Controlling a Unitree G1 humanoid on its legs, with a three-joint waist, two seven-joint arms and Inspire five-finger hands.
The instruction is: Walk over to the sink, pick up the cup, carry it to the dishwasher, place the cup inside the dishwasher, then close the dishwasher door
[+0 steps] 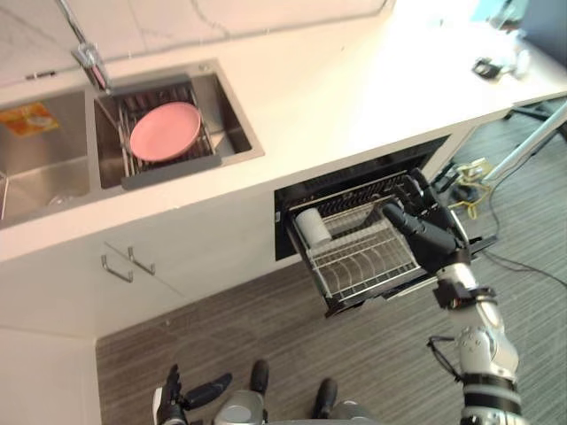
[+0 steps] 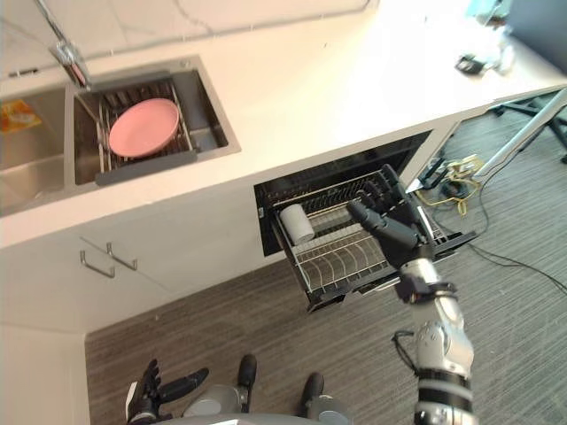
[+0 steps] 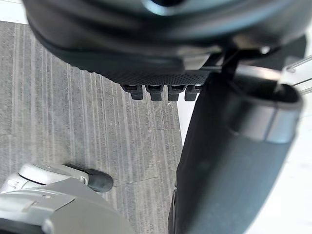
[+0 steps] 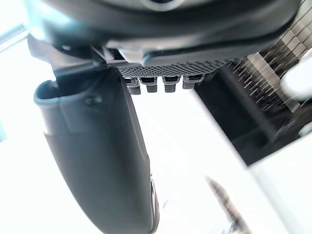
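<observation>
Cup lies on its side in the left rear corner of the pulled-out dishwasher rack, its long axis along the rack's left edge and free of both hands; the right hand, fingers straight and apart, hovers over the rack's right side, nearer than the low, slack left hand.

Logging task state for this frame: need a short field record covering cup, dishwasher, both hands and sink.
cup: white cylindrical cup, on its side at the left end of the wire dish rack
dishwasher: black pull-out dishwasher drawer, open, rack out
right hand: open, fingers straight, over the rack's right side, apart from the cup
left hand: open, low, holding nothing
sink: round pink plate in the steel sink
left to do: close the drawer
</observation>
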